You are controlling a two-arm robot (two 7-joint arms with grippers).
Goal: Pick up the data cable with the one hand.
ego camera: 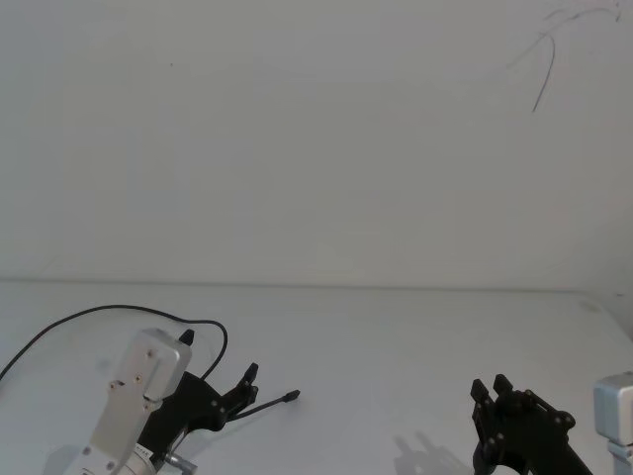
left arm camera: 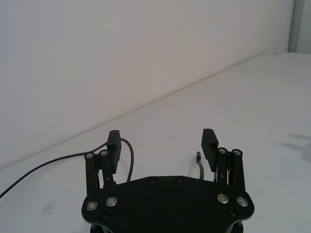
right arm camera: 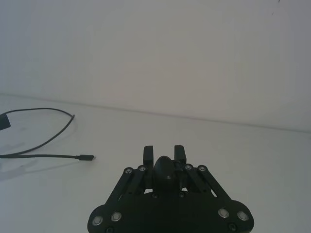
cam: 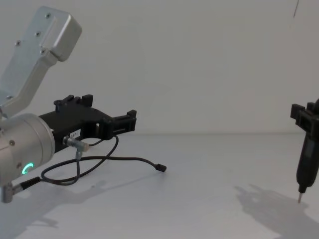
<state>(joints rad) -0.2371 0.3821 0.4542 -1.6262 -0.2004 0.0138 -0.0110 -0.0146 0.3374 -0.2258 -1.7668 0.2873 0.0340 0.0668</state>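
1. Working item: left hand (left arm camera: 161, 143), raised over the near-left of the counter (ego camera: 396, 336). Its fingers are spread wide and hold nothing.
2. Task item: data cable (ego camera: 119, 308), lying loose on the counter. The cord arcs in from the left edge of the head view and passes under the left hand. In the left wrist view a bend of cord sits just beside one finger pad (left arm camera: 114, 145). The plug (cam: 160, 168) lies past the hand, pointing toward open counter.
3. Progress, as judged: the approach is unfinished, with the hand still high over the cord. Coming down, closing on it and lifting are left. Whether the cord lies squarely below the gap cannot be told.
4. Idle item: right hand (right arm camera: 163, 151), near-right and well apart, closed on a pen-like tool (cam: 305, 164) whose tip points down.
5. Edges: the wall (ego camera: 297, 148) meets the counter behind the cable, apart from the cord's far arc.
6. Open room: bare counter between the two hands and free space above for a lift. The cord's far end runs out of sight to the left and may drag.
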